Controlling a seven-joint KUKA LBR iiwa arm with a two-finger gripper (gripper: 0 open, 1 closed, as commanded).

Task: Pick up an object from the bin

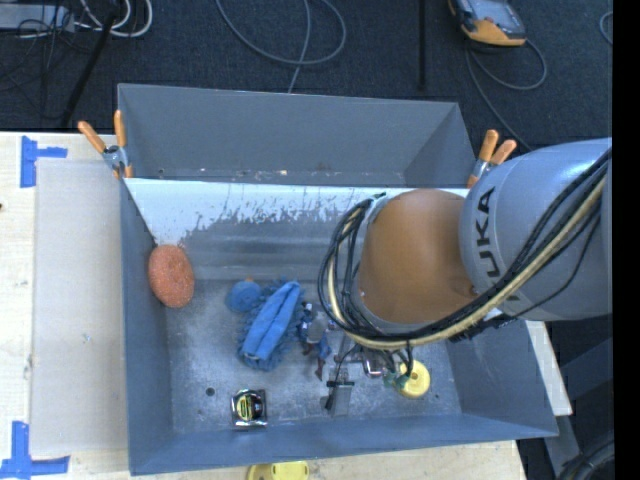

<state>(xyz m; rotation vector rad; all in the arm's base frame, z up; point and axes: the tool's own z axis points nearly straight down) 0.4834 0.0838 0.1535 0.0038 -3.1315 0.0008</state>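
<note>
- Tool (336, 386) is low over the floor of the grey bin (200, 228), front-centre, below the arm's orange cover (415, 253). Open or closed: can't tell.
- Nearest thing is a small yellow round piece (414, 380) w/ a pale centre, just beside the tool on view's right, partly behind cables.
- Crumpled blue cloth (268, 320) is on view's left of the tool, near but apart.
- Small black/yellow tape measure (248, 406) lies by the front wall.
- Orange-brown oval ball (171, 275) is at far left, well apart.
</note>
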